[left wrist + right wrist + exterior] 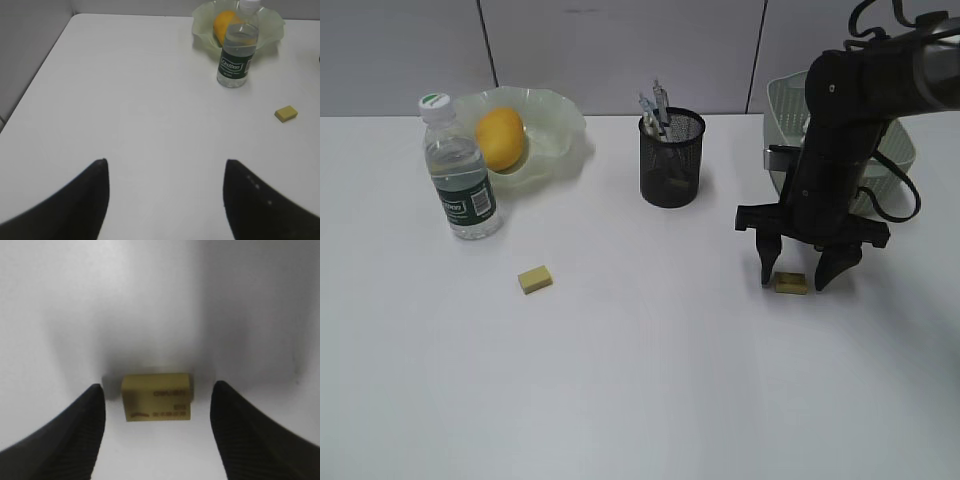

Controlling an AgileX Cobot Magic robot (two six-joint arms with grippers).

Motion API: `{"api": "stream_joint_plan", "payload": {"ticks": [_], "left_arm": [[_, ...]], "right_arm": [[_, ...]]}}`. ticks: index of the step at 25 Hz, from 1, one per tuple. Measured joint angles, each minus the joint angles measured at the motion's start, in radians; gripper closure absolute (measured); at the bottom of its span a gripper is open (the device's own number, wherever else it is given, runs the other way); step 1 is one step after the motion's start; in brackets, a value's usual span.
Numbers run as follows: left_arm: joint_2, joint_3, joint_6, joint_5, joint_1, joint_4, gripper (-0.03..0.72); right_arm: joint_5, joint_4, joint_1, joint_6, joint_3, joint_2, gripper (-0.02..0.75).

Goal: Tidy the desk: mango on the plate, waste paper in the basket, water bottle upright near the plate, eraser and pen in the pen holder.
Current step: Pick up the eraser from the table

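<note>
two erasers: one yellow block (535, 279) lies loose mid-desk, a second eraser (791, 283) sits on the desk between the right jaws
step in hand: looks like grasping the right-hand eraser for the pen holder
right gripper (798, 273): jaws spread wide, straddling the eraser, tips down at the desk (640, 400); not touching the block in the wrist view
how to do it well: block sits about centred between the fingers, so no need to shift before closing; pinch the short sides, keep tips just off the surface, lift straight, then carry over the mesh rim before letting go
left gripper (165, 200): jaws open, empty, over bare desk, well apart from everything
pen holder (672, 158): upright, pens standing in it, something small and tan low inside, cannot tell what
plate (535, 135): holds the mango (501, 138)
water bottle (459, 172): upright, just beside the plate
basket (790, 130): behind the right arm, contents hidden
waste paper: not seen
</note>
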Motion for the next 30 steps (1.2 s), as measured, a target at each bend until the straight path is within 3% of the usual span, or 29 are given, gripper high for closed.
{"api": "stream_joint_plan", "payload": {"ticks": [21, 27, 30], "left_arm": [[0.0, 0.0, 0.0, 0.0, 0.0, 0.0, 0.172], [0.0, 0.0, 0.0, 0.0, 0.0, 0.0, 0.18], [0.0, 0.0, 0.0, 0.0, 0.0, 0.0, 0.18]], "right_arm": [[0.003, 0.0, 0.0, -0.013, 0.0, 0.011, 0.254], [0.004, -0.007, 0.0, -0.018, 0.0, 0.011, 0.423], [0.006, -0.007, 0.0, -0.023, 0.0, 0.011, 0.427]]}}
